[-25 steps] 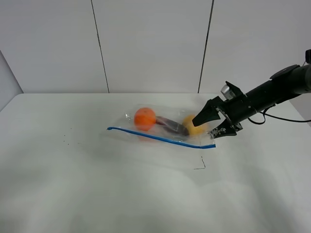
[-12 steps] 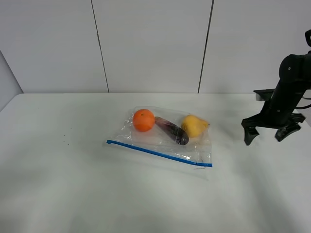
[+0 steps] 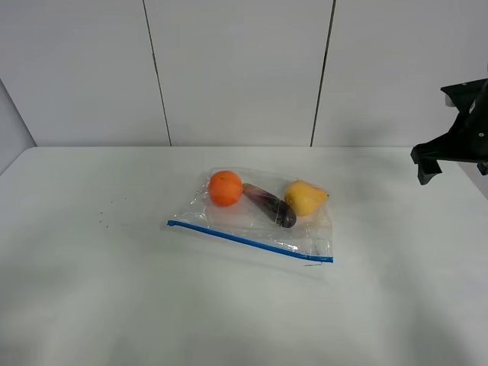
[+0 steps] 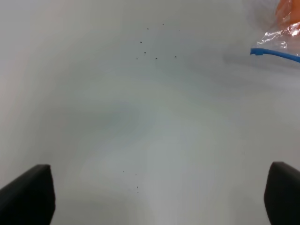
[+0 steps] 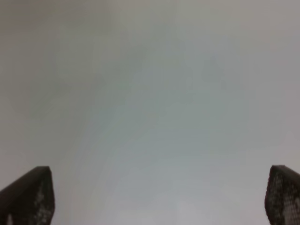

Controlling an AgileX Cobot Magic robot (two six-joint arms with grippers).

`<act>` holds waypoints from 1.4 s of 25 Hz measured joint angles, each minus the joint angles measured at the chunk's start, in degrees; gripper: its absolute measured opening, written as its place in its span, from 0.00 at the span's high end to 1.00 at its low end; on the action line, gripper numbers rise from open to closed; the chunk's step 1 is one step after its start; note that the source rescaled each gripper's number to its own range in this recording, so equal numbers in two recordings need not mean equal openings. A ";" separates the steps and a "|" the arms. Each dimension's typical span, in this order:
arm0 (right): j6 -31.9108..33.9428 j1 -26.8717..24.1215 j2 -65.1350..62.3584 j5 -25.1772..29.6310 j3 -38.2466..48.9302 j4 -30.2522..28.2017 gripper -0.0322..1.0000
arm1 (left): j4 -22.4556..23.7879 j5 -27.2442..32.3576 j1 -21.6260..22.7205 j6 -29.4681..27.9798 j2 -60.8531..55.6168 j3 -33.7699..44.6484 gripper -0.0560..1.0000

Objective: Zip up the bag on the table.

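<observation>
On the white surface point(image 3: 114, 305), the bag point(image 3: 255, 217) lies lengthwise left-to-right, well left of the nearer right gripper point(image 3: 450, 156); both right and left gripper point(image 4: 154, 199) stand released, empty.

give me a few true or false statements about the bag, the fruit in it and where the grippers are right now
1. The bag lies flat on the table. True.
2. The right gripper is clamped on the blue zip strip. False: it hangs open at the far right of the high view, well clear of the bag.
3. The orange sits at the opposite end of the bag from the pear. True.
4. The eggplant lies outside the bag. False: it is inside, between the orange and the pear.
5. The left gripper holds the bag's corner. False: its jaws stand wide apart over bare table, with the strip's end off to one side.
</observation>
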 joint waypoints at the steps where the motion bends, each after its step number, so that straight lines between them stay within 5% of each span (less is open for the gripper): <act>1: -1.48 0.00 -1.72 -0.96 1.30 1.75 0.00 | 0.00 0.00 0.00 0.00 0.00 0.00 0.00; 6: -7.28 0.00 -10.21 -4.80 7.82 9.63 0.00 | 0.00 0.00 0.00 0.00 0.00 0.00 0.00; 12: -9.35 0.68 -21.73 -5.26 12.02 12.02 0.00 | 0.00 0.00 0.00 0.00 0.00 0.00 0.00; 17: -9.79 6.63 -31.25 -5.30 16.17 11.78 0.00 | 0.00 0.00 0.00 0.00 0.00 0.00 0.00; 23: -4.51 7.69 -41.91 -0.44 20.30 6.89 0.00 | 0.00 0.00 0.00 0.00 0.00 0.00 0.00; 35: 11.43 7.69 -68.82 0.15 32.26 -0.01 0.00 | 0.00 0.00 0.00 0.00 0.00 0.00 0.00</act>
